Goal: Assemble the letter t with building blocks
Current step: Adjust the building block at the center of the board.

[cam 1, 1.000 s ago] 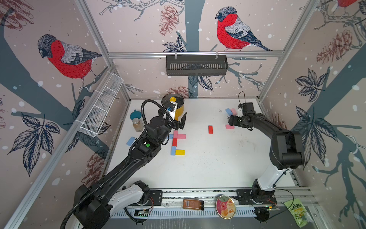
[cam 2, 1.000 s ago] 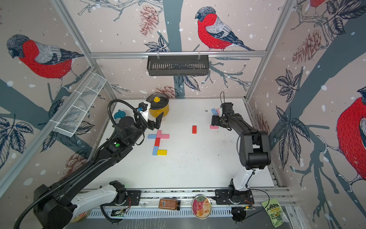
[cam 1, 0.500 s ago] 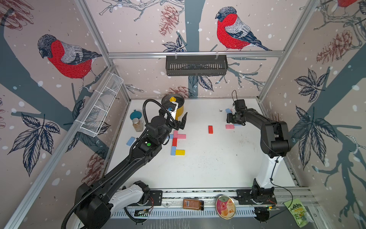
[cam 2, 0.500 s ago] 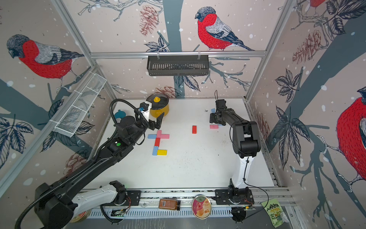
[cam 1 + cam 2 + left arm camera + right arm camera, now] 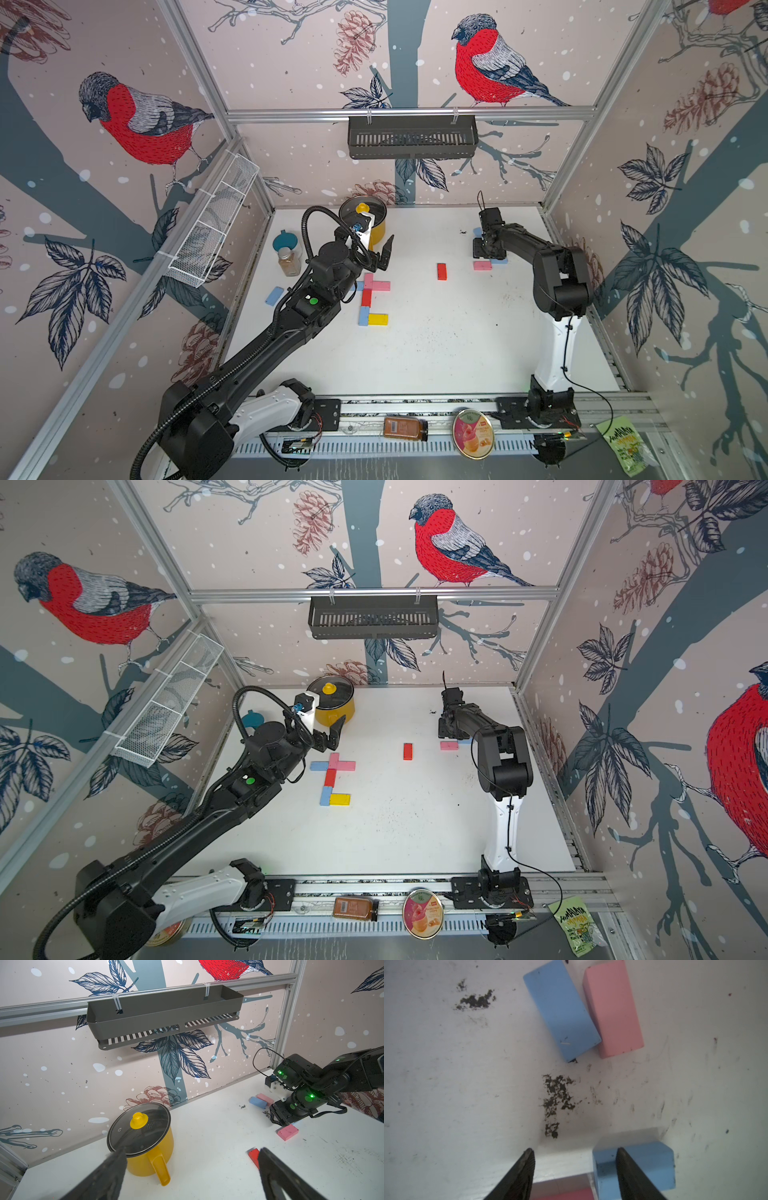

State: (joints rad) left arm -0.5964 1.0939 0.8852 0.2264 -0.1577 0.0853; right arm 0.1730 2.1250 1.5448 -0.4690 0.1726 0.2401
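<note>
Evidently an unfinished t, with spare blocks lying at right

At far left of a top view, a stray light blue block (image 5: 274, 296) is lying alone on the tabletop (image 5: 415, 353). Left of centre, the left jaws are hanging wide apart and empty well above the unfinished t (image 5: 331, 777). Its pink, light blue, red and yellow building blocks (image 5: 345, 766) are lying flat and touching, lower in the frame than the yellow pot (image 5: 334, 712). Right of centre, a red block (image 5: 441, 271) is lying by itself. At upper right, the right jaws are standing partly apart, low beside a pink block (image 5: 482, 265) and a light blue one (image 5: 654, 1159); I cannot tell whether they are pinching anything. The blocks are looking light, stiff and matte, so probably not slippery. Pinching one across its short width at mid-length is looking safest.
</note>
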